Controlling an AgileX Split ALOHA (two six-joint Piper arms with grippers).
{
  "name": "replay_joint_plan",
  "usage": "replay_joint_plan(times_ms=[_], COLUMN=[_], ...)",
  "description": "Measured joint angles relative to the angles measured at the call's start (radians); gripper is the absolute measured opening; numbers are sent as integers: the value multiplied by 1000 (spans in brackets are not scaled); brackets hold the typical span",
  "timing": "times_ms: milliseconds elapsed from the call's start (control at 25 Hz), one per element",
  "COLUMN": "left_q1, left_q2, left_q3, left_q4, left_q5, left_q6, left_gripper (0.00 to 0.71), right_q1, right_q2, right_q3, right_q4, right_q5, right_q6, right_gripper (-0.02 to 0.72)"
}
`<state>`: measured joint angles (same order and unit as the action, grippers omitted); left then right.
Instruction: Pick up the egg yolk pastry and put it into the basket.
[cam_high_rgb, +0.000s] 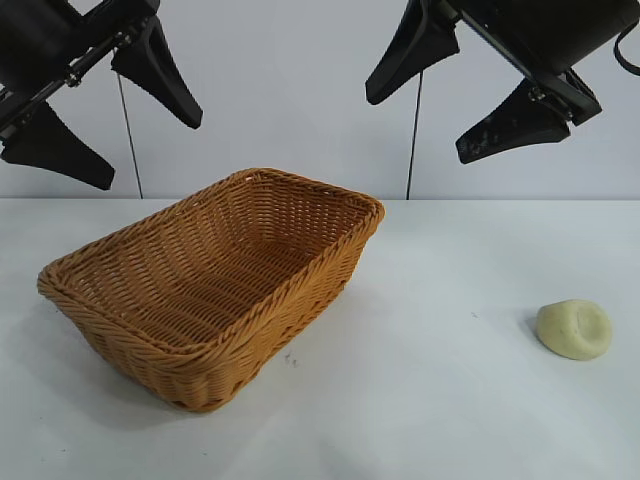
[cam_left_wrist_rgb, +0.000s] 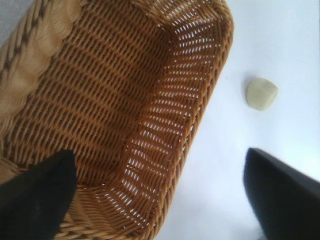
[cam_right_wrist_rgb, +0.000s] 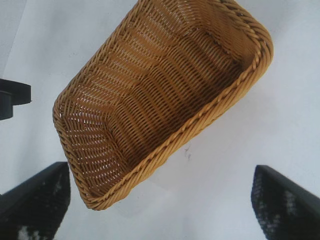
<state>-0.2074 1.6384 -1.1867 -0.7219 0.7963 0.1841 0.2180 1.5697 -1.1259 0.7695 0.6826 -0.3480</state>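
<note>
At the lower right of the exterior frame you have the egg yolk pastry (cam_high_rgb: 574, 329), lying alone on the white table (cam_high_rgb: 430, 400), dented side up, well apart from the basket (cam_high_rgb: 212, 285). Your basket fills the centre-left of that frame, set at a diagonal, with nothing inside it. Up in the top left corner your left gripper (cam_high_rgb: 100, 110) hangs high above the basket's left end, its fingers spread wide and holding nothing. Your right gripper (cam_high_rgb: 468, 98) sits in the top right, also raised well above the table, fingers wide apart and empty. From the left wrist view you see the basket's interior (cam_left_wrist_rgb: 100, 100) with the pastry (cam_left_wrist_rgb: 261, 93) beyond its rim.
</note>
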Motion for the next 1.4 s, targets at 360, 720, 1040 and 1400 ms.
replay_joint_plan(times_ms=[360, 720, 1040, 1400], left_q1=[0, 0, 0, 12], left_q2=[0, 0, 0, -49], left_q3=[0, 0, 0, 19], left_q4=[0, 0, -1, 144], left_q5=[0, 0, -11, 2], left_q6=[0, 0, -6, -223], left_gripper=[696, 696, 696, 696], right_q1=[0, 0, 0, 0], right_q2=[0, 0, 0, 0], right_q3=[0, 0, 0, 0], right_q4=[0, 0, 0, 0], right_q5=[0, 0, 0, -3], right_q6=[0, 0, 0, 0], right_gripper=[676, 676, 676, 676])
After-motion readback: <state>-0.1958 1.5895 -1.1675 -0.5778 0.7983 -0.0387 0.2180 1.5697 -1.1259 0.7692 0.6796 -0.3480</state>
